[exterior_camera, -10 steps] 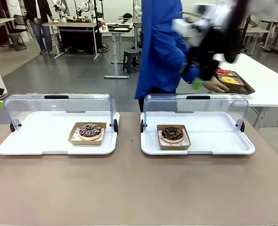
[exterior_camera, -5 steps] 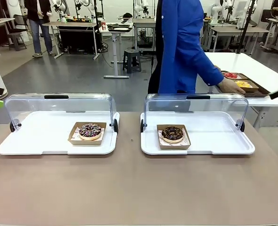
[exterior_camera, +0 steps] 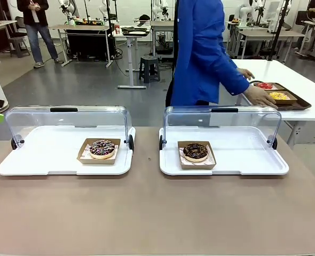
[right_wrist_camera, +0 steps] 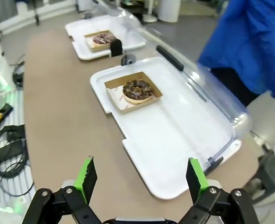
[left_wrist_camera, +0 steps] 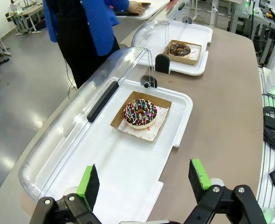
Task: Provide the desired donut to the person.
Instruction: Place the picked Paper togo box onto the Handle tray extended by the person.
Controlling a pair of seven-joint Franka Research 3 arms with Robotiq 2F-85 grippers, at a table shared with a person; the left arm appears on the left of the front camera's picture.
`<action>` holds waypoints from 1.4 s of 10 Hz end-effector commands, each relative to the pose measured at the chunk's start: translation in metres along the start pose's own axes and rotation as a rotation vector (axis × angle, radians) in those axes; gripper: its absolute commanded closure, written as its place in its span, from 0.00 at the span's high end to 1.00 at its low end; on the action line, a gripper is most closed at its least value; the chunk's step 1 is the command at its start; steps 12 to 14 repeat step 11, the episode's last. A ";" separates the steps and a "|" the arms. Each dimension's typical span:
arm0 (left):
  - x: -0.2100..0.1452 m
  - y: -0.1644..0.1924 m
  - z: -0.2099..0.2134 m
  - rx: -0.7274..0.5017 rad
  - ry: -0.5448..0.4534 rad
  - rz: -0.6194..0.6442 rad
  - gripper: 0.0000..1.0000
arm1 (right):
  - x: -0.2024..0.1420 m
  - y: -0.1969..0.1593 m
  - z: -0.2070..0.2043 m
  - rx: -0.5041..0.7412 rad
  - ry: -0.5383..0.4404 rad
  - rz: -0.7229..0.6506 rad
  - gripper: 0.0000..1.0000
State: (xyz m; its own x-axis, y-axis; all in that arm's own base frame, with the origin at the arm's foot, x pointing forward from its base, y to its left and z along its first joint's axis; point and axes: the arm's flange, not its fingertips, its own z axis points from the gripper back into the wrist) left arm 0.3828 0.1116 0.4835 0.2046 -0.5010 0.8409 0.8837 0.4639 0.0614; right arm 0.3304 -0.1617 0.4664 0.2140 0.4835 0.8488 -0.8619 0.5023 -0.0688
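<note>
A sprinkled donut (exterior_camera: 102, 148) sits in a cardboard box on the left white tray (exterior_camera: 40, 160). A chocolate donut (exterior_camera: 195, 151) sits boxed on the right white tray (exterior_camera: 248, 160). The person (exterior_camera: 200, 53) in a blue shirt stands behind the right tray, turned sideways, one hand (exterior_camera: 261, 96) at a brown tray on a side table. My left gripper (left_wrist_camera: 144, 179) is open over the near end of the left tray, well short of the sprinkled donut (left_wrist_camera: 140, 113). My right gripper (right_wrist_camera: 141, 176) hangs open over the right tray's end, away from the chocolate donut (right_wrist_camera: 137, 90).
Both trays have clear lids (exterior_camera: 67, 120) standing open along their far side. The brown tray (exterior_camera: 285, 98) with food lies on a white side table (exterior_camera: 301, 85). Cables (left_wrist_camera: 272, 130) lie off the table's edge. The brown tabletop (exterior_camera: 147, 213) in front is bare.
My right arm has swung from in front of the person out to the right edge. The person has stepped right, hand still at the brown tray. The donuts have not moved.
</note>
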 end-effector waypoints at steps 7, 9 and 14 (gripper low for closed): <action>-0.001 0.000 0.000 0.000 -0.023 -0.002 1.00 | 0.015 0.012 0.003 -0.091 0.029 -0.022 1.00; -0.001 0.000 0.000 0.000 -0.023 -0.002 1.00 | 0.015 0.012 0.003 -0.091 0.029 -0.022 1.00; -0.001 0.000 0.000 0.000 -0.023 -0.002 1.00 | 0.015 0.012 0.003 -0.091 0.029 -0.022 1.00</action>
